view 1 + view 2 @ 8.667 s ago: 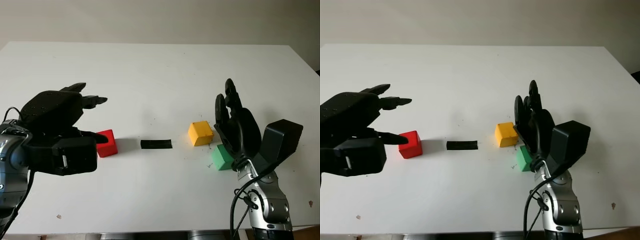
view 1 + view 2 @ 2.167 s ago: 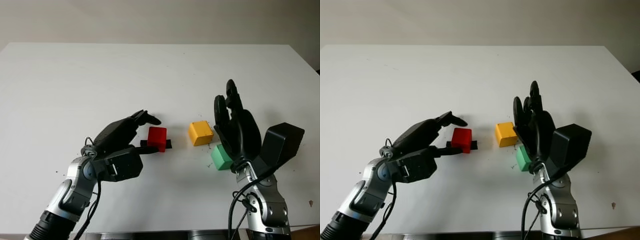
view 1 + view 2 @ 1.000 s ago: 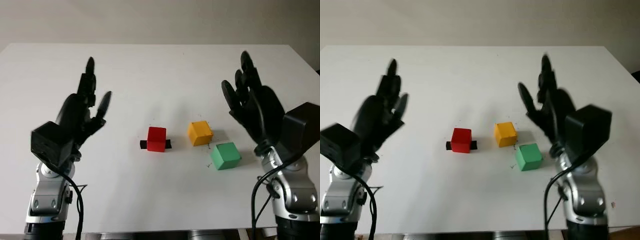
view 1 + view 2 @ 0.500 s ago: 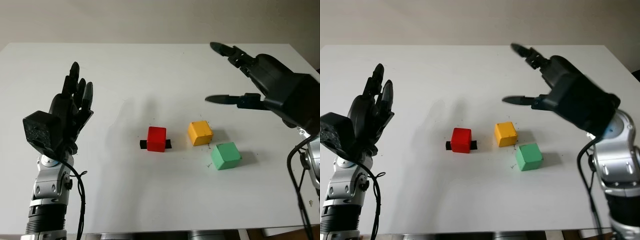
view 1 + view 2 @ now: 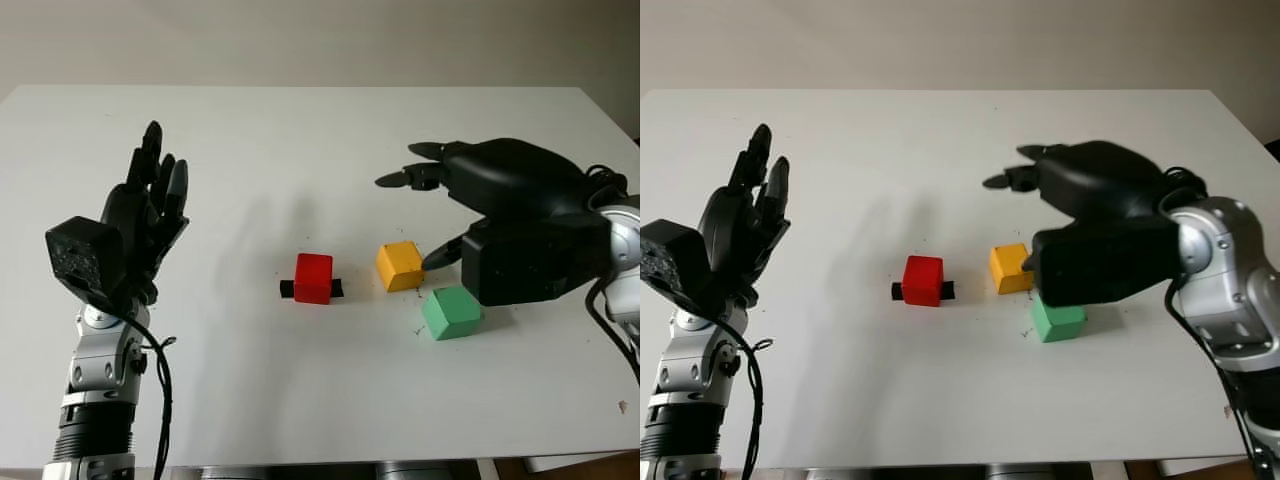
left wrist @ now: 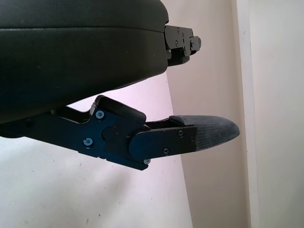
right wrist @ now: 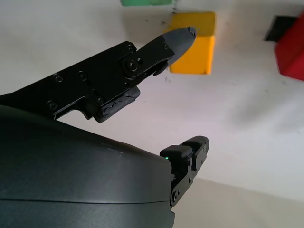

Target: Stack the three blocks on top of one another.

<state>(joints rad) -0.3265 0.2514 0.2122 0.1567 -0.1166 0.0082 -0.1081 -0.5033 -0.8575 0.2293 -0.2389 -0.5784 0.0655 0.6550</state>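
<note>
White table (image 5: pixel 300 130); right robot hand (image 5: pixel 500 215) open above yellow block (image 5: pixel 400 266).

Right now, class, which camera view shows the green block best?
The left eye view: the green block sits fully exposed. In the right eye view the right robot hand covers its top. The right wrist view catches just an edge.

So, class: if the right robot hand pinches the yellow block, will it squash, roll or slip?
The yellow block looks like a rigid cube with crisp edges, so it probably won't squash. Its flat faces sit on the table, so rolling seems unlikely. Its surface looks matt, so it should grip fairly well. The right robot hand, open, hovers above it.
</note>
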